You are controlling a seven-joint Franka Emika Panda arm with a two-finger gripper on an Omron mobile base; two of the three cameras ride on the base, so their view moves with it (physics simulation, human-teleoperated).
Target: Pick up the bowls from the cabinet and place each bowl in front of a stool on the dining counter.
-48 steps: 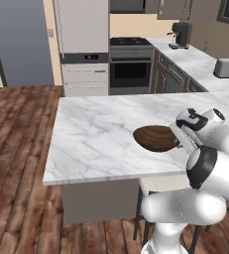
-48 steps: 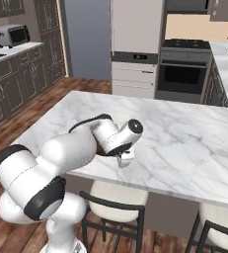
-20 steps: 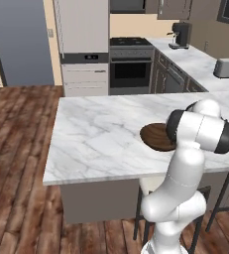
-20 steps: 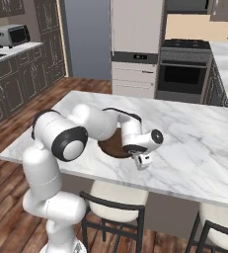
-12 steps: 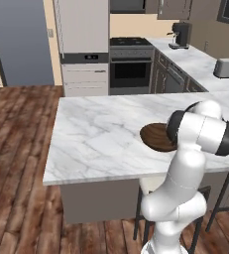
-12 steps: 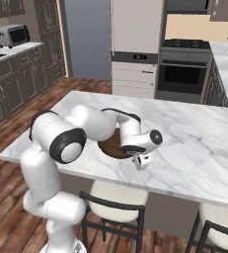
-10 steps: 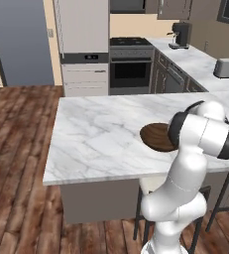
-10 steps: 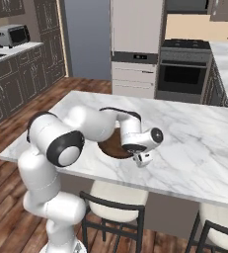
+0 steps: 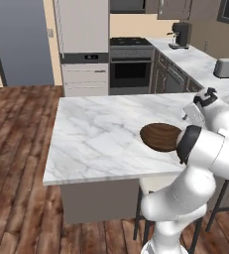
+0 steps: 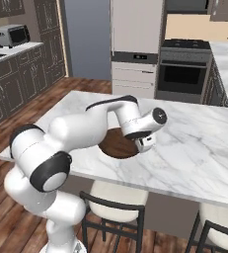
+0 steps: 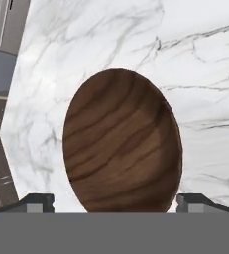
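Worktop: long white grey-veined marble slab (image 9: pixel 96 139) on a plain grey base; it runs out ahead of the fingers and to both sides of them in the hand view (image 11: pixel 195 64).
Stools: cream-cushioned, dark-framed, one (image 10: pixel 116 197) tucked under the worktop's near edge just below the wooden bowl, a second (image 10: pixel 219 222) further along.
Arm: white, bent over the near edge of the worktop, wrist low above the slab.
Wooden bowl: dark brown, grained, wide and shallow (image 9: pixel 160 137); it rests on the worktop close to the near edge (image 10: pixel 116 144), directly ahead of the fingers and between their two tips (image 11: pixel 122 144).
Fingers: spread wide apart (image 11: pixel 115 201), one tip at each side of the bowl, holding nothing.
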